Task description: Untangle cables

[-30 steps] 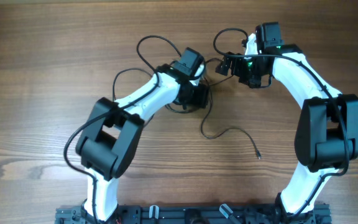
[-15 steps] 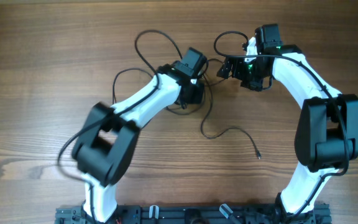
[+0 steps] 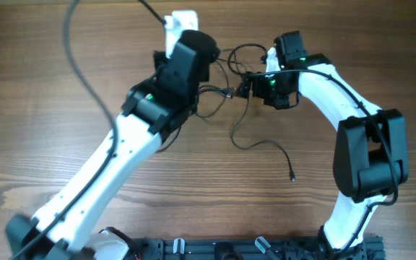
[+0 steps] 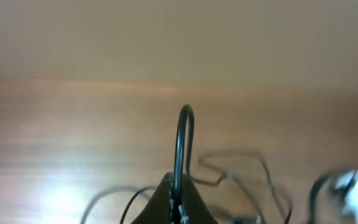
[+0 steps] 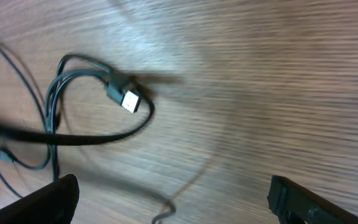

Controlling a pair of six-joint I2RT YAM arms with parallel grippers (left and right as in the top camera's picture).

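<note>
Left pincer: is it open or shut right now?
Shut. In the left wrist view the left pincer shows no gap, pinching a black cable whose loop sticks up from it.

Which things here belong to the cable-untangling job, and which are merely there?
Job: cables; left gripper, shut on a cable loop; right gripper, open.
Merely there: table; rail at the bottom edge.

Motion-blurred cables (image 4: 179, 146), left wrist view
</note>
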